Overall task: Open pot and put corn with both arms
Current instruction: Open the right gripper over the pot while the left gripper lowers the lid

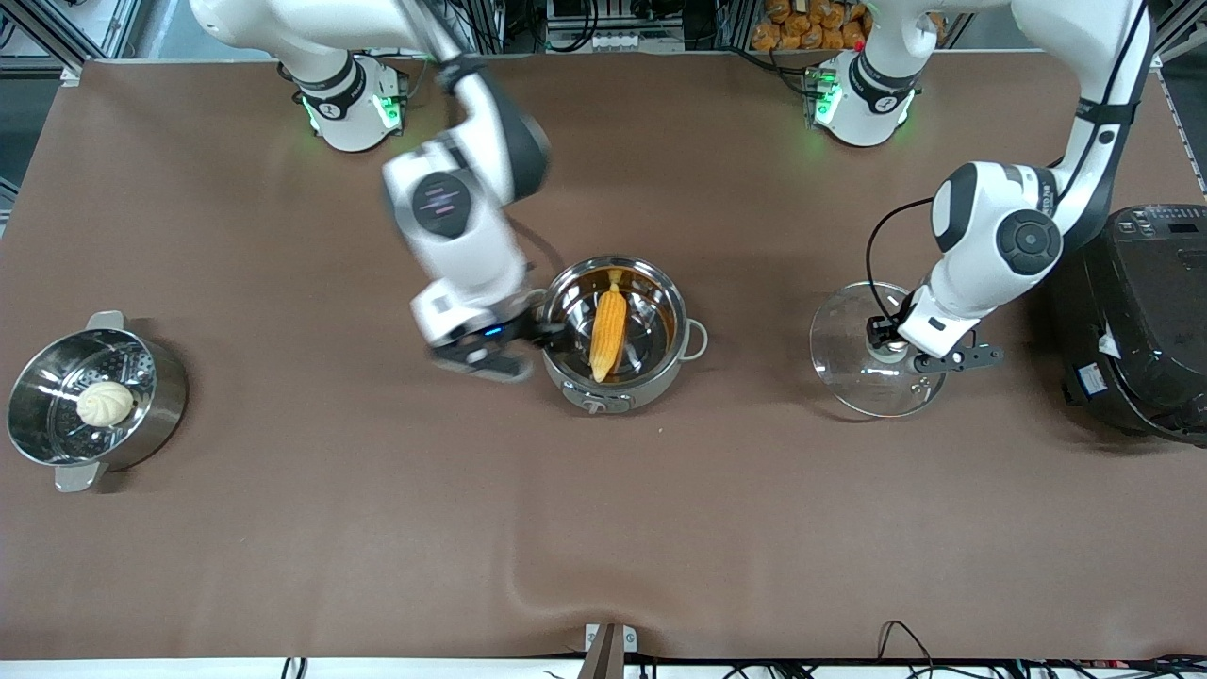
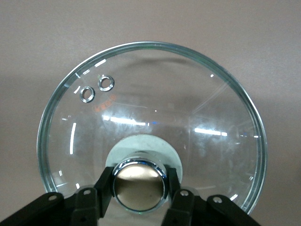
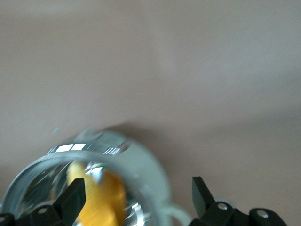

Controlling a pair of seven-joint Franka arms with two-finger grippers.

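The steel pot [image 1: 660, 372] stands open mid-table with the yellow corn [image 1: 608, 330] lying inside it. Its glass lid [image 1: 849, 363] is held above the table toward the left arm's end. My left gripper [image 1: 891, 347] is shut on the lid's knob [image 2: 139, 186], one finger on each side; the lid's glass [image 2: 155, 108] fills the left wrist view. My right gripper [image 1: 539, 338] is open and empty at the pot's rim on the side toward the right arm's end. In the right wrist view its gripper [image 3: 137, 200] spans the pot's rim [image 3: 89, 146], with the corn [image 3: 101, 200] showing inside.
A steel steamer pot [image 1: 156, 401] holding a white bun [image 1: 104, 404] stands at the right arm's end of the table. A big black rice cooker [image 1: 1146, 321] stands at the left arm's end, close to the lid.
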